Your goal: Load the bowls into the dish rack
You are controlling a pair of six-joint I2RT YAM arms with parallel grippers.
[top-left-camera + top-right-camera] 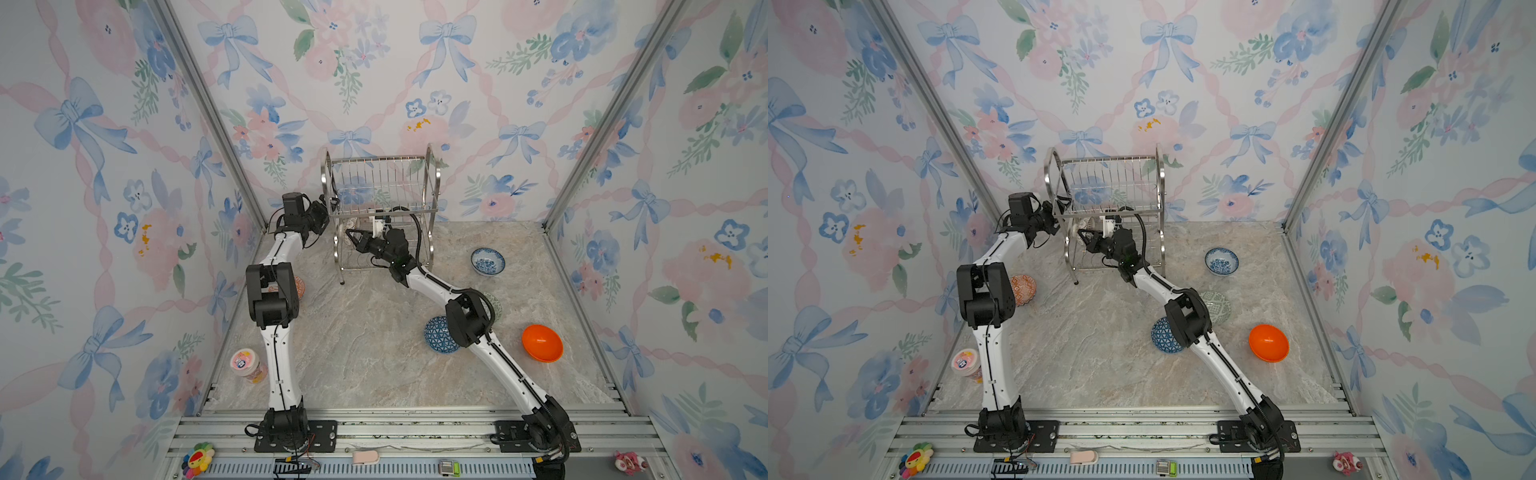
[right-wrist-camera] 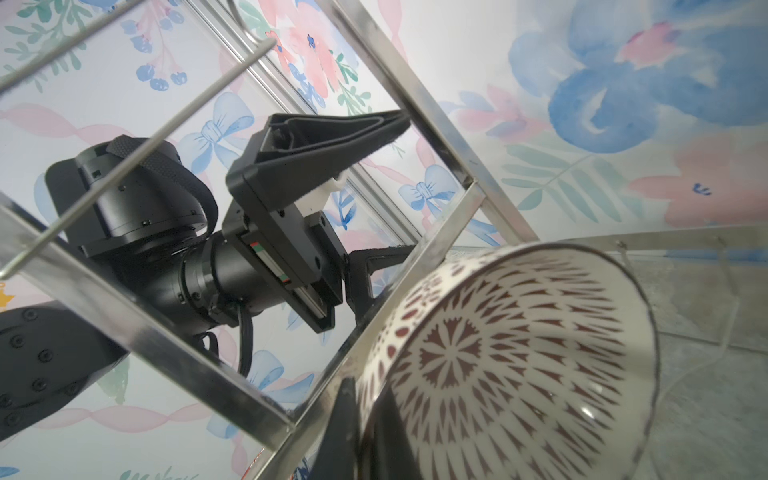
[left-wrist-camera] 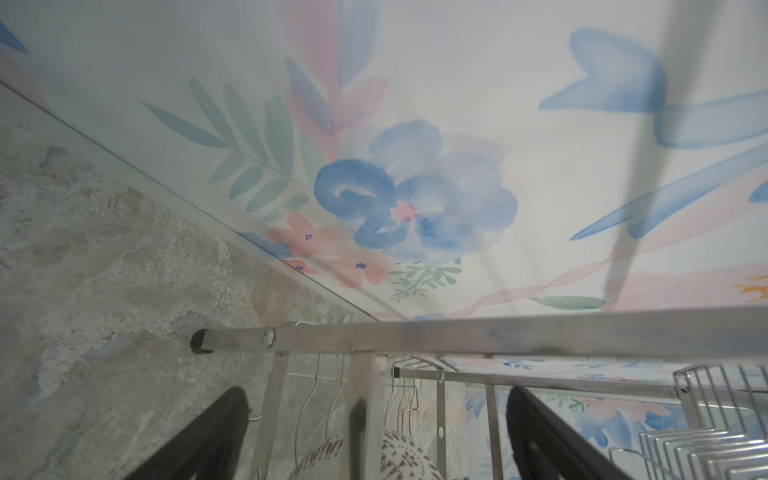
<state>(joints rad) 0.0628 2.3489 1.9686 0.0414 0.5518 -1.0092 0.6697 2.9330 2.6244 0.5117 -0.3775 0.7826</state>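
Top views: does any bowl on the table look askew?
Yes. The dark-blue bowl beside the right arm shows its patterned outside, not its hollow, so it seems overturned or on its side. The red bowl by the left arm looks the same. The blue-white bowl stands upright.

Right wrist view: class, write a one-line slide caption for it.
Right end effector grips the brown-patterned white bowl by its rim inside the dish rack; open left end effector beside the frame.
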